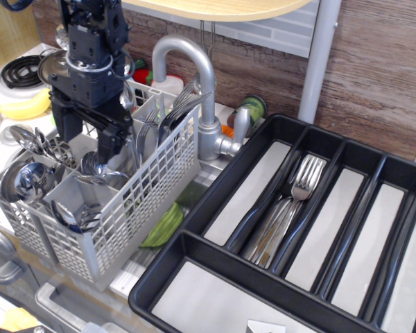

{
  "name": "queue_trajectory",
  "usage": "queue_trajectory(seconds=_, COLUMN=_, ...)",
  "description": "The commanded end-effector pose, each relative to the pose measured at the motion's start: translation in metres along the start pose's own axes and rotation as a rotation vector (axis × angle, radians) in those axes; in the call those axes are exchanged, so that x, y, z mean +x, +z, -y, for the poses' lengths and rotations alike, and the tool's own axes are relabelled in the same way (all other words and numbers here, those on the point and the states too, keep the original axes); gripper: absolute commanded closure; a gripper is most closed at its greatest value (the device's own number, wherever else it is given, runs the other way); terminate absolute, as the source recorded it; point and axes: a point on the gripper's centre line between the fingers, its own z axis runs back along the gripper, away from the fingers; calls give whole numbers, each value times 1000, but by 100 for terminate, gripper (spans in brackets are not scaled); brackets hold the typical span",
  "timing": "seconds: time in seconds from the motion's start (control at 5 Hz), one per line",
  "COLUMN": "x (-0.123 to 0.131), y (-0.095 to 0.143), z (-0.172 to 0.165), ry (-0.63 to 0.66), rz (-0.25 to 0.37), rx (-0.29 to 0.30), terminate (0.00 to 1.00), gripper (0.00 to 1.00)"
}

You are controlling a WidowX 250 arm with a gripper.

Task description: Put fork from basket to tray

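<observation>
Several forks [147,139] stand tines-up in the basket [125,215] compartment just right of the gripper [87,135], jaws spread wide and empty for grasping; tray [215,208] lies far right.

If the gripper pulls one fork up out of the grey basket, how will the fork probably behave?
The forks look like thin polished steel, so probably stiff but slippery between the fingers. They stand packed together in one compartment of the basket, so a neighbour may snag and lift too. The open gripper hangs beside them.
</observation>
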Motion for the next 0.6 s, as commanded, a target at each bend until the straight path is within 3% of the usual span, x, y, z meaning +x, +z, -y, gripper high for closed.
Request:
queue_trajectory(seconds=0.0, x=0, y=-13, z=-15, ry=12, rz=12, rx=-13, terminate=0, gripper=0)
queue_trajectory(seconds=0.2, x=-4, y=-25, z=-16, ry=5, rz=-2, rx=-43, terminate=0, gripper=0)
queue_trajectory(seconds=0.4, x=-9, y=-31, z=-14, ry=29, rz=-7, rx=-52, terminate=0, gripper=100)
